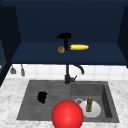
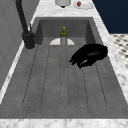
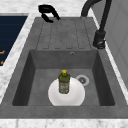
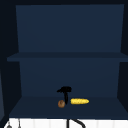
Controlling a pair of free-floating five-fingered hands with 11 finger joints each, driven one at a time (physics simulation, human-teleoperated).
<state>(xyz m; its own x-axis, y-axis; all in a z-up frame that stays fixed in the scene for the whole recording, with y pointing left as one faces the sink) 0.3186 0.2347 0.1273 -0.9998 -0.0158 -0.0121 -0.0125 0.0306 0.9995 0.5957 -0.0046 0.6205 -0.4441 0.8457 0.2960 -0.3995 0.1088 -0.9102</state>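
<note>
My left hand hovers over the ribbed drainboard of the grey sink, fingers loosely relaxed and holding nothing; the same hand shows from the left side and, from the right side, the hand hangs at the drainboard's far end. My right hand is up in the dark blue cabinet, fingers pointing straight down between a brown potato and a yellow corn cob. In the upper view the right hand stands over the potato, with the corn cob just to its right.
A green bottle stands on a white plate in the sink basin, beside the drain. A black faucet rises behind the sink. A large red ball floats close to the front camera. Utensils hang at the left wall.
</note>
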